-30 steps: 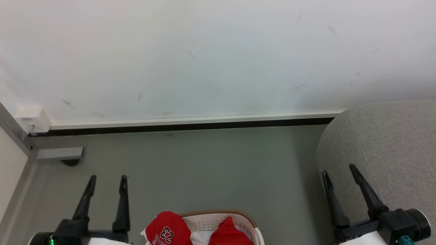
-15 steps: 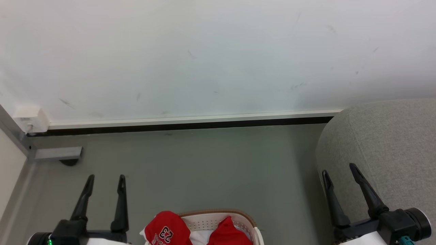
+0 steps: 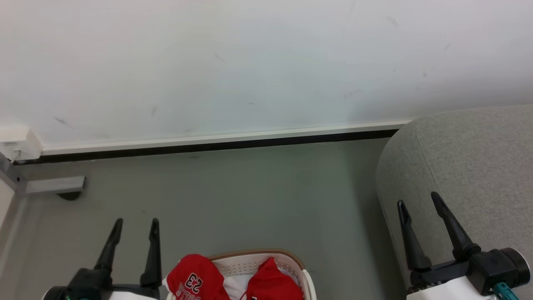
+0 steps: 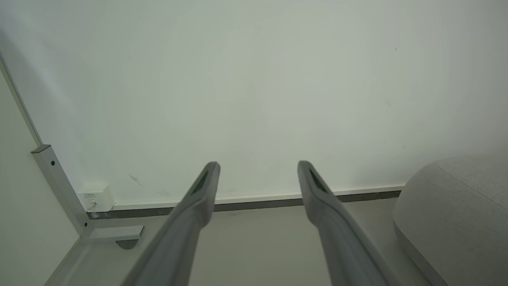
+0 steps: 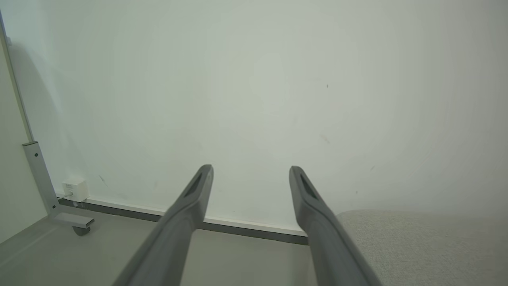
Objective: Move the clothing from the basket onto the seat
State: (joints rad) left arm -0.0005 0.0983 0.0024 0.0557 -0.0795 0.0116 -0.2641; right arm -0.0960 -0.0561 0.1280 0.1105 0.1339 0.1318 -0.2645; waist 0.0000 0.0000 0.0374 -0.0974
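Nearest the robot, at the bottom edge of the head view, the basket (image 3: 266,254) sits on the floor (image 3: 250,196) between the two arms. The clothing (image 3: 193,280) is heaped inside it, one red fold with the white "23" bulging over the brown rim on the left side and a second red peak rising on the right. A strip of pale cloth (image 3: 234,287) shows between them. Nothing has been lifted out, so the task looks to be at its very start. The left end effector (image 3: 136,221) hangs just beside the basket's left side. Its fingers are spread wide and empty and point away from the robot, a ready pose rather than a reach. The right end effector (image 3: 417,199) is likewise released and holds nothing. It sits well apart from the basket, in front of the near flank of the seat (image 3: 466,154). The seat bulks up on the right, close enough, I judge, for a short swing from basket to cushion. Both arms probably need to tip down toward the basket, since the wrist views look over it at the room. Beyond the bare floor runs a dark skirting strip (image 3: 229,142), with a small white box (image 3: 14,143) and a grey metal foot (image 3: 54,185) in the left corner. The scuffed white wall (image 3: 250,62) rises behind.
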